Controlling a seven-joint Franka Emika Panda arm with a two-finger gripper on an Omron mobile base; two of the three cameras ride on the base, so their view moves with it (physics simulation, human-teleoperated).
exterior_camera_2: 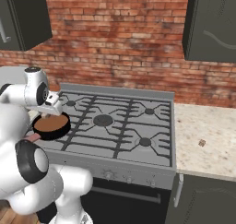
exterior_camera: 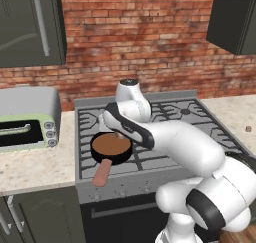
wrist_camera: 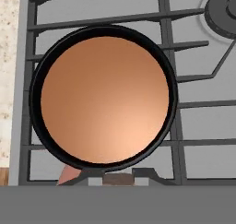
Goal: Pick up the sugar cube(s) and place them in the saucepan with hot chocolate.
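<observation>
I've got the hand parked straight above the saucepan (wrist_camera: 105,101); in the hand view the brown liquid disc sits centre frame, black rim all round, grate bars running under it. The gripper (wrist_camera: 117,178) tips show at 6 o'clock of that view, close together, with a small brownish block wedged between them. I read that as a sugar cube (wrist_camera: 117,179), jaws narrow and pinching it.

Left base view adds what the hand view can't: the pan (exterior_camera: 111,148) sits on the front-left burner of the stove (exterior_camera: 165,117), salmon-pink handle (exterior_camera: 101,173) pointing to 7 o'clock over the stove's front edge. A toaster oven (exterior_camera: 27,118) is on the counter at 9 o'clock of the pan. The arm's wrist covers the pan's 1 o'clock side, so the fingers are hidden there.

Right base view shows the pan (exterior_camera_2: 51,125) partly behind the arm, plus a small brown cube (exterior_camera_2: 201,143) lying on the right counter (exterior_camera_2: 207,126), well apart from the stove. The same cube (exterior_camera: 248,129) shows in the left base view at the far right edge.
</observation>
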